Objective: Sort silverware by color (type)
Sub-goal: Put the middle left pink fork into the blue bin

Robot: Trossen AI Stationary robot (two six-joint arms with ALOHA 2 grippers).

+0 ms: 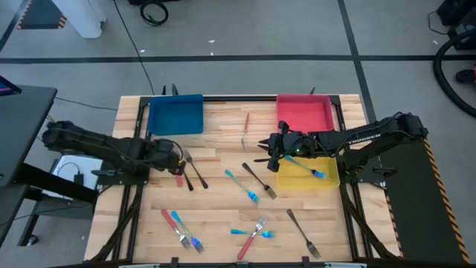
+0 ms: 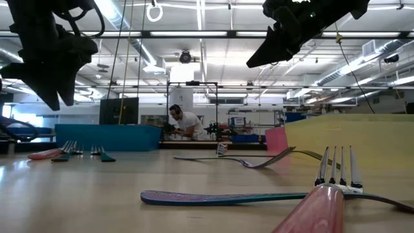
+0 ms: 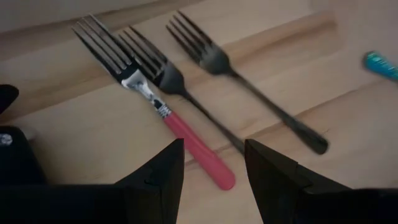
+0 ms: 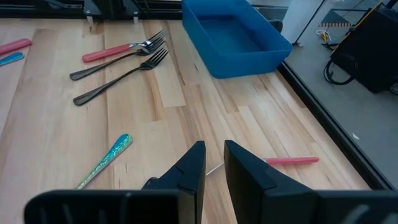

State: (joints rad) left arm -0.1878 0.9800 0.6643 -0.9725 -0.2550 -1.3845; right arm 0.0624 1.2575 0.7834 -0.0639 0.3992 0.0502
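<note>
Plank table (image 1: 223, 223) | slim-tined forks (image 3: 186, 99) | left claw (image 3: 214, 163) parted

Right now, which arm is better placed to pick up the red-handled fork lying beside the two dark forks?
Left. The left end effector hangs open directly above that red-handled fork, beside the two dark forks. The right end effector is over by the yellow tray, across the table.

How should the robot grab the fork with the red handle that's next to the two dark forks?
Grip the red-handled fork across its straight handle, coming down from above. It lies flat, and the handle's far end is free, while its tines crowd a dark fork. The left gripper hangs open right above that handle.
</note>
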